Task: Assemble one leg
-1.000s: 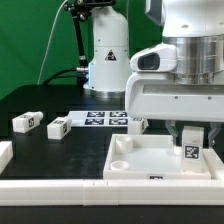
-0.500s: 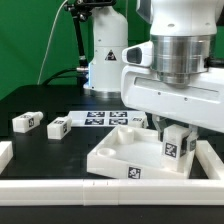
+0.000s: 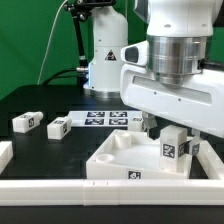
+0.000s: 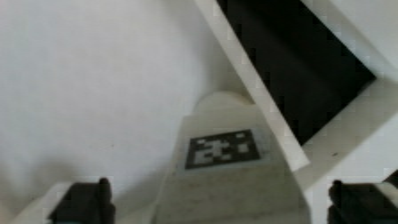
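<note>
We see the tool [image 3: 172, 139] open around a leg [image 3: 171, 146], which stands upright in the white tray-like piece [image 3: 120, 158], near its corner on the exterior view's right. Three more legs [image 3: 27, 122] [image 3: 57, 126] lie on the table [image 3: 40, 146], well apart from it.

Bright, even light in the exterior view, soft shadows on the dark desk [image 3: 40, 100]; low resolution. The wrist view is blurred, its white surfaces washed out with glare
</note>
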Robot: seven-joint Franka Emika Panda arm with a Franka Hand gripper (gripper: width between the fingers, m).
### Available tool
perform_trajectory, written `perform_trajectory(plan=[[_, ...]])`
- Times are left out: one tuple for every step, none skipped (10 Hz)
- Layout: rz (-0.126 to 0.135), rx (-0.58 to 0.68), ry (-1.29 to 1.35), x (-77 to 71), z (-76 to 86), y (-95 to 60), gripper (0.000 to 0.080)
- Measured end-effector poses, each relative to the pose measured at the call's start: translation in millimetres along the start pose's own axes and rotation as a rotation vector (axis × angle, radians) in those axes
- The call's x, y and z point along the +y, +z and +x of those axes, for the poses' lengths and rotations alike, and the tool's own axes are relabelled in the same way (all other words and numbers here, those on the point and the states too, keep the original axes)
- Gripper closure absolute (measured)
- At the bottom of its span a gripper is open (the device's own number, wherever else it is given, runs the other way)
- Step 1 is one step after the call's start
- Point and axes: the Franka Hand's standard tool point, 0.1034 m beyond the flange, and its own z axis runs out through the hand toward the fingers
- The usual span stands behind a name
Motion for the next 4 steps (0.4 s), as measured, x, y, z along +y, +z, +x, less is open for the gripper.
perform_trajectory(plan=[[0.000, 0.000, 0.000, 0.1, 0.0, 0.2, 0.0158], [0.000, 0.000, 0.000, 0.1, -0.1, 0.3, 0.0158], [-0.001, 0.000, 0.000, 0.2, -0.1, 0.4, 0.0151], [-0.001, 0.000, 0.000, 0.2, -0.1, 0.5, 0.0151]])
